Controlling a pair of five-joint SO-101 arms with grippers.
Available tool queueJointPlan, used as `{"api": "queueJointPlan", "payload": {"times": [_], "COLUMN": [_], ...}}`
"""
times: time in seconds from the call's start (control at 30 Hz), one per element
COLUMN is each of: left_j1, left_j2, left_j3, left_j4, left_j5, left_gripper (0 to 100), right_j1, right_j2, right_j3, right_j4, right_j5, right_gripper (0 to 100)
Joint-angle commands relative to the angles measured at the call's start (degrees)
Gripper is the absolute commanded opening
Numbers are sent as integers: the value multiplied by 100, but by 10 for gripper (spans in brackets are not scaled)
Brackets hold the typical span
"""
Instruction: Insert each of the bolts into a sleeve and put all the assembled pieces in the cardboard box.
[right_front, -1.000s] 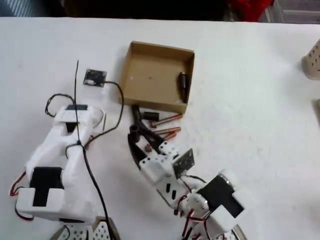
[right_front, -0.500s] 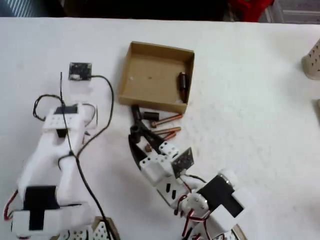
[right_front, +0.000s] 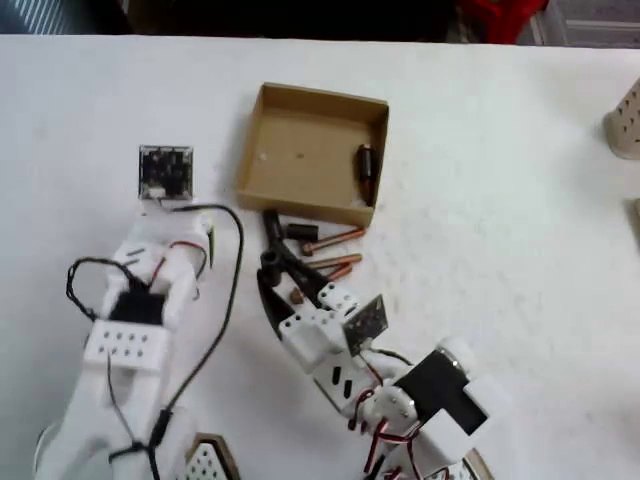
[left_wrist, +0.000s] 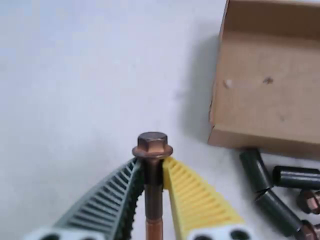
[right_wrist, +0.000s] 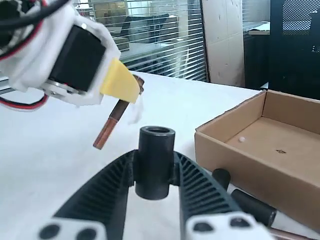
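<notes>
Left wrist view: bolt (left_wrist: 152, 146) pinched in the left hand (left_wrist: 153, 165), head protruding.

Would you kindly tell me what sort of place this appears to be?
Probably an office or lab workbench: a white table carrying loose bolts and a cardboard box, with window blinds in the room behind.

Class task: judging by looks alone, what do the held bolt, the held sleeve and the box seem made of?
Bolt: likely copper-coloured metal, shiny reddish hex head.
Sleeve: dark, matte tube, metal or plastic, cannot tell.
Box: brown cardboard, dull surface, raw cut edges.
</notes>
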Motion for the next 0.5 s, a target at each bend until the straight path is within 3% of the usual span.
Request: {"api": "queueJointPlan", "payload": {"times": [0.0,0.2,0.47], "left_j1": [462,954,1684], "left_j2": [-1464,-2826,-4259], "left_j3": [352,932,2259], "left_j4": [-369,-1116,-2927], "left_j5": [-9,-9,-9], "left_gripper": [24,24,24], "right_j1": [4,-13,-13], "right_j2": [-4,-4,-4], "right_j3": [44,44,44], "right_j4": [207,374,374], "right_j5": [-18,-18,-18], "right_gripper": [16,16,16]}}
